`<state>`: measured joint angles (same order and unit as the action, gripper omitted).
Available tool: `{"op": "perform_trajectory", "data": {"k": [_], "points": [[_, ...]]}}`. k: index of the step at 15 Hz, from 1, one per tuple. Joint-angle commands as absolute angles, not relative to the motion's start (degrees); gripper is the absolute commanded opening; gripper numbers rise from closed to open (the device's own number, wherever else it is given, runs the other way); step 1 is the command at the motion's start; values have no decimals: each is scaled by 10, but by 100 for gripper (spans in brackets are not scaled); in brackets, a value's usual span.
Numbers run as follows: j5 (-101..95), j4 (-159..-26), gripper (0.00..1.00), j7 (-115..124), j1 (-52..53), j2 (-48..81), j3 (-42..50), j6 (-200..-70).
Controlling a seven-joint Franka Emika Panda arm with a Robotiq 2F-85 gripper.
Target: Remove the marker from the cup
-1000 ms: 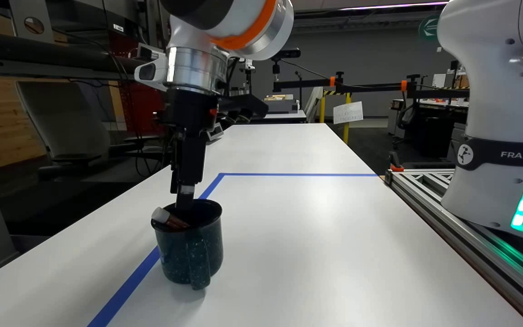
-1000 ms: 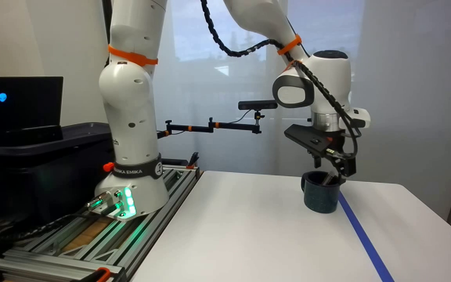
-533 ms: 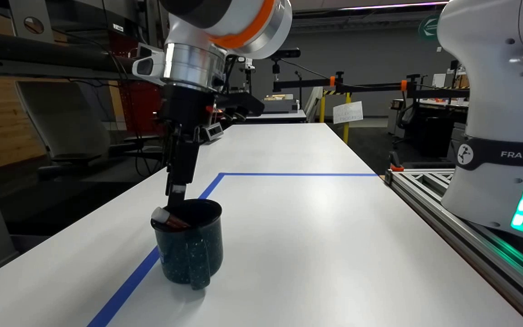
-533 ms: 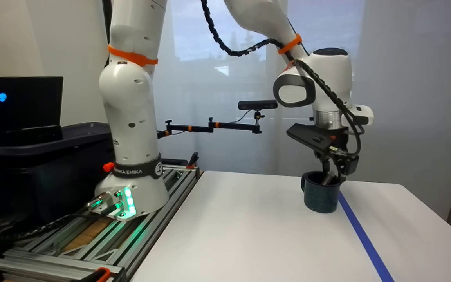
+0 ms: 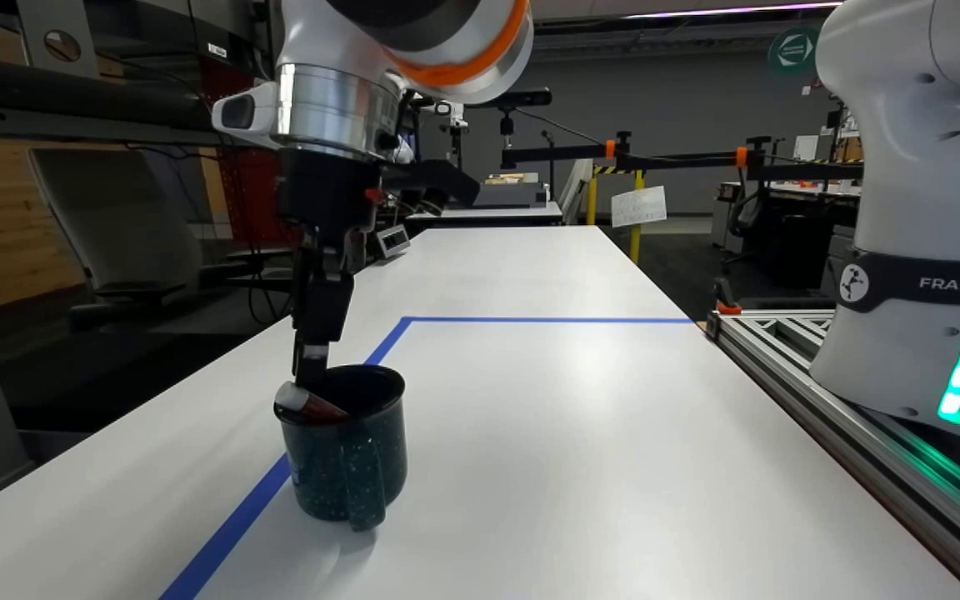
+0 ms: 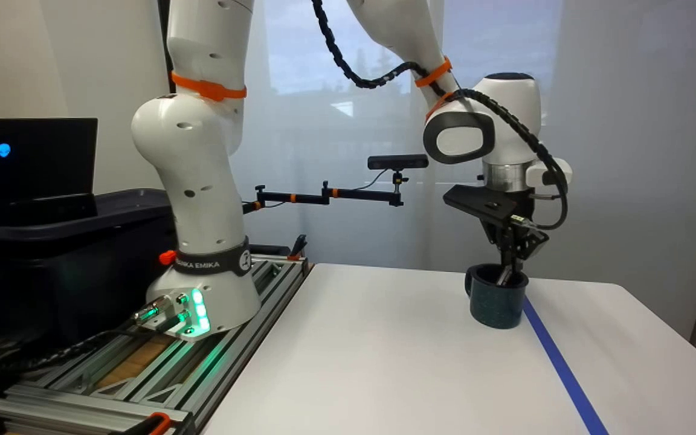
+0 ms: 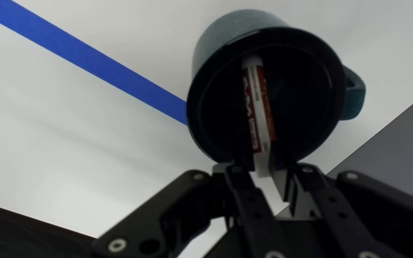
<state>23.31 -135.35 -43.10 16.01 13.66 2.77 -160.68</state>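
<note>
White table [image 5: 572, 458], blue tape [image 7: 84, 56], laptop [image 6: 28, 163], dark bin [image 6: 82, 266], grey chair [image 5: 117, 217]

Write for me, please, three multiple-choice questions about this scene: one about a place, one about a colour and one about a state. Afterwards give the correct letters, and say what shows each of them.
1. Where is the marker in relation to the cup?
A) under it
B) leaning inside it
C) beside it

2. What colour is the strip on the table?
A) blue
B) yellow
C) green

3. In what state is the gripper?
A) wide open
B) shut with nothing between its jaws
C) closed on the marker's end

1 B: the wrist view shows the marker slanting down into the cup's dark interior.
2 A: it is blue in all three views.
3 C: in the wrist view its jaws stand close against both sides of the marker's white end.
</note>
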Motion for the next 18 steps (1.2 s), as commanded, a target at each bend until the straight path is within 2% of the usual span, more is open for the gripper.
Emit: {"op": "perform_trajectory", "data": {"k": [1,2,4,6,7,11,13,14,16,17,18], "points": [[168,-1365,29,-375,94,122,-35,-1605],[156,-1366,28,-366,83,121,-46,-1604],[143,-1366,36,-355,63,121,-65,-1603],[137,-1366,38,-349,48,119,-81,-1602],[138,-1368,42,-350,42,118,-88,-1601],[141,-1371,38,-355,24,117,-110,-1599],[142,-1372,26,-356,19,119,-116,-1600],[138,-1374,26,-356,18,121,-116,-1606],[140,-1376,18,-366,10,127,-119,-1613],[138,-1377,19,-367,8,127,-118,-1616],[136,-1377,1,-372,5,131,-119,-1619]]}}
